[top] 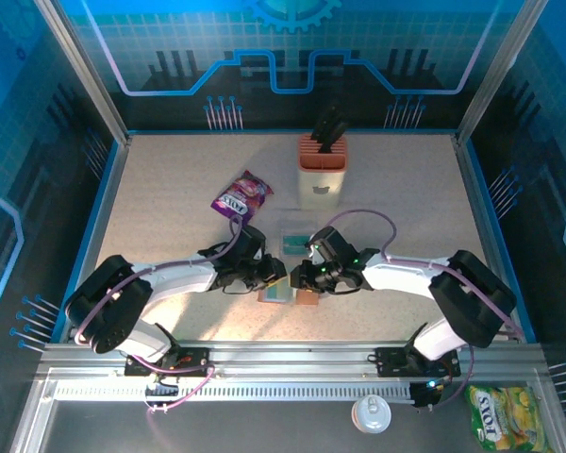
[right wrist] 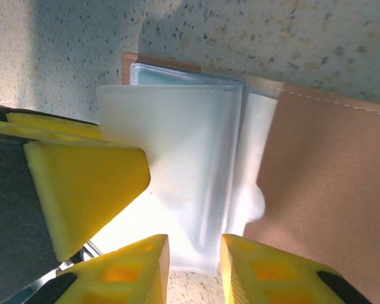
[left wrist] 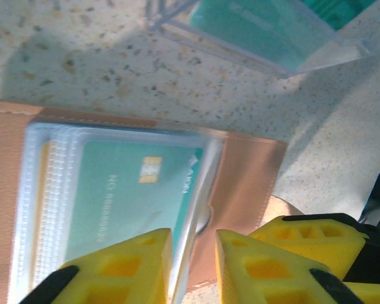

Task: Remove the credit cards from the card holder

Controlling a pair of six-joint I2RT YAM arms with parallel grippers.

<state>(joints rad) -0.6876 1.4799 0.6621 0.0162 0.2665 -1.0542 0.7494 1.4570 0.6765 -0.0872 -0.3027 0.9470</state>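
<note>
Both claws are huddled over the card holder (top: 307, 298), lying open mid-tabletop (top: 170, 189), a bit toward 6 o'clock. A teal credit card (left wrist: 114, 196) sits inside a clear pocket (right wrist: 177, 145). The left claw (left wrist: 193, 266) and right claw (right wrist: 190, 266) each straddle a pocket edge with a slim gap, and I can't tell if either's actually pinching. Looks like the pull-out step. Next, 1 claw should pin the leather while the other grabs the card itself, not the plastic.
</note>
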